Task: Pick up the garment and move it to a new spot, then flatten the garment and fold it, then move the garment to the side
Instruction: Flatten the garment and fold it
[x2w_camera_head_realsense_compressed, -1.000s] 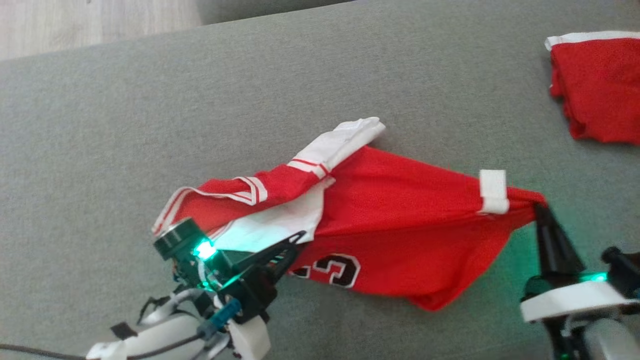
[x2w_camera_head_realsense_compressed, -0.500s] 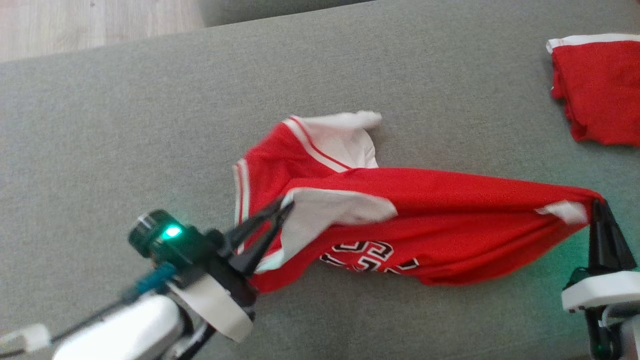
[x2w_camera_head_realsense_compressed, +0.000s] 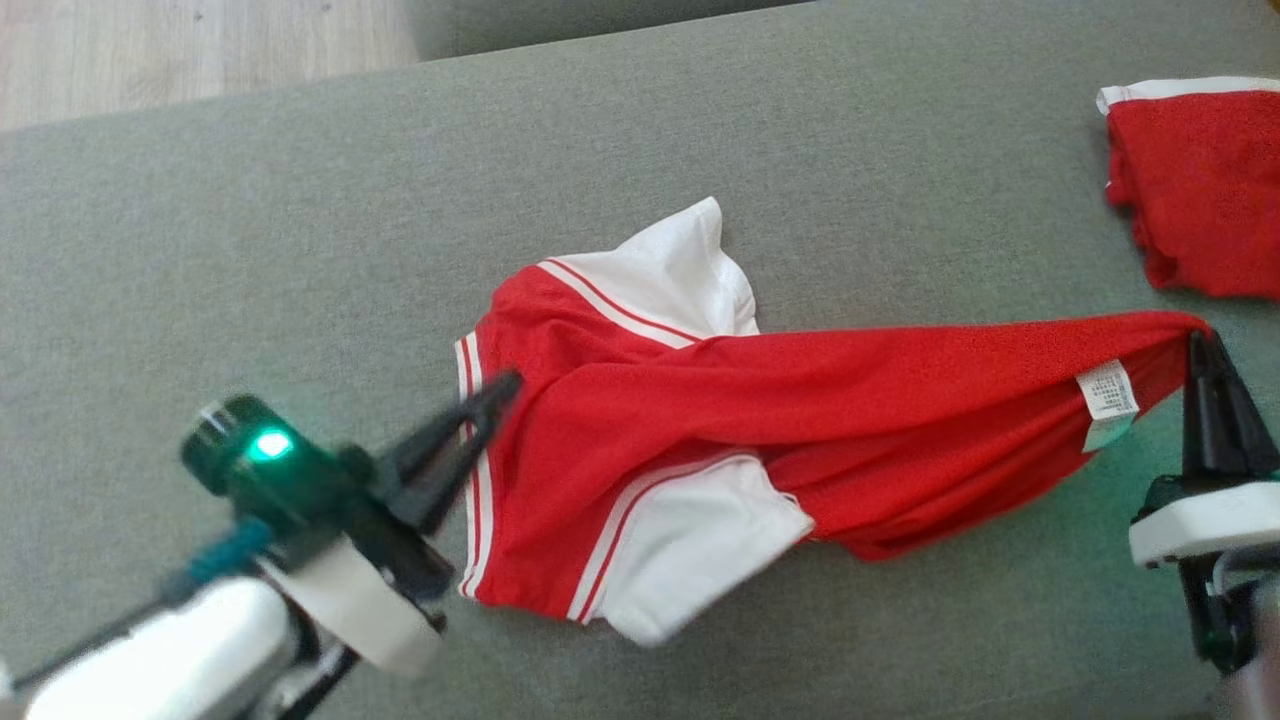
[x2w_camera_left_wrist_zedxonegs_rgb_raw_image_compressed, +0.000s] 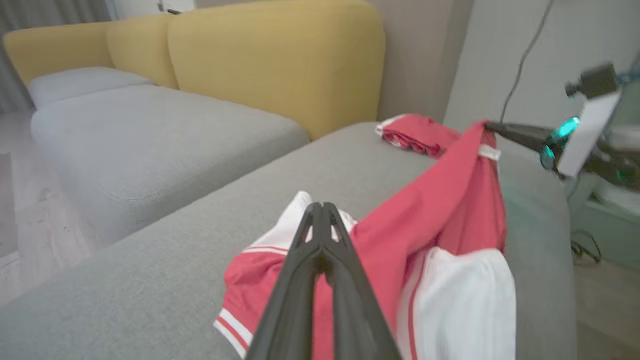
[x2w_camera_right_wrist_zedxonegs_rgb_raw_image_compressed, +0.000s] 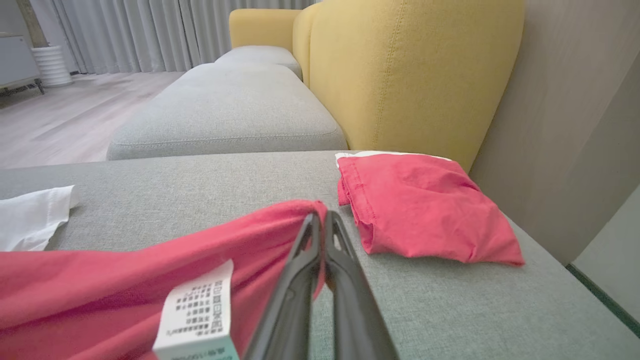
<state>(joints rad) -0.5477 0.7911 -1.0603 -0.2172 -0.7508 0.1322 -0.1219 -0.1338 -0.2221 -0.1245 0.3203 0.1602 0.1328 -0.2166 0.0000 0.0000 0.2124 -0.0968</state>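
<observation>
Garment (x2w_camera_head_realsense_compressed: 800, 400) judged light, limp, slippery; we found it stretched near the folded red cloth (x2w_camera_head_realsense_compressed: 1200, 180), right fingers (x2w_camera_head_realsense_compressed: 1215, 400) pinching its labelled corner, left fingers (x2w_camera_head_realsense_compressed: 450, 450) closed at the far striped hem, hold uncertain. Corners suited gripping.

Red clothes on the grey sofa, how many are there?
2. One red and white jersey is stretched across the middle of the sofa seat; one folded red garment lies at the far right edge. More could hide under them.
</observation>
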